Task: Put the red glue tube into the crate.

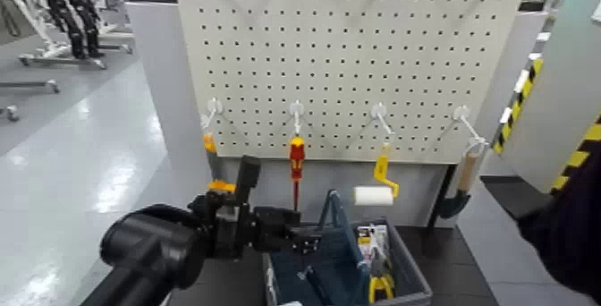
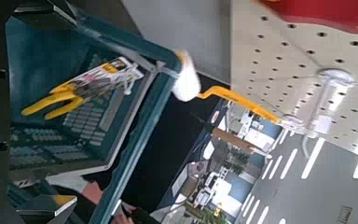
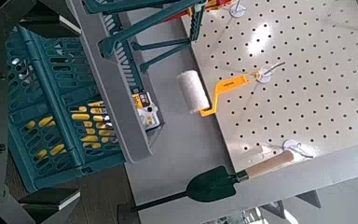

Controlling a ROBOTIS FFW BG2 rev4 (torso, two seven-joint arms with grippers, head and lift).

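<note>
A scraper-like tool, orange with a grey blade, hangs from the leftmost pegboard hook. Its lower part is hidden behind my left arm. The grey crate (image 1: 413, 278), teal inside with a blue arched handle (image 1: 334, 209), stands below the pegboard. It also shows in the left wrist view (image 2: 142, 105) and the right wrist view (image 3: 121, 86). My left gripper (image 1: 300, 236) is open and empty over the crate's left rim, lower than the tool and to its right. My right arm (image 1: 572, 229) waits at the right edge. Its wrist view shows parted fingers and nothing between them.
A red-and-yellow screwdriver (image 1: 296, 162), a yellow-handled paint roller (image 1: 376, 193) and a wooden-handled trowel (image 1: 463, 182) hang on the other hooks. Yellow pliers (image 1: 382, 285) and a printed package (image 1: 371, 234) lie in the crate. A yellow-black striped post (image 1: 523, 95) stands at the right.
</note>
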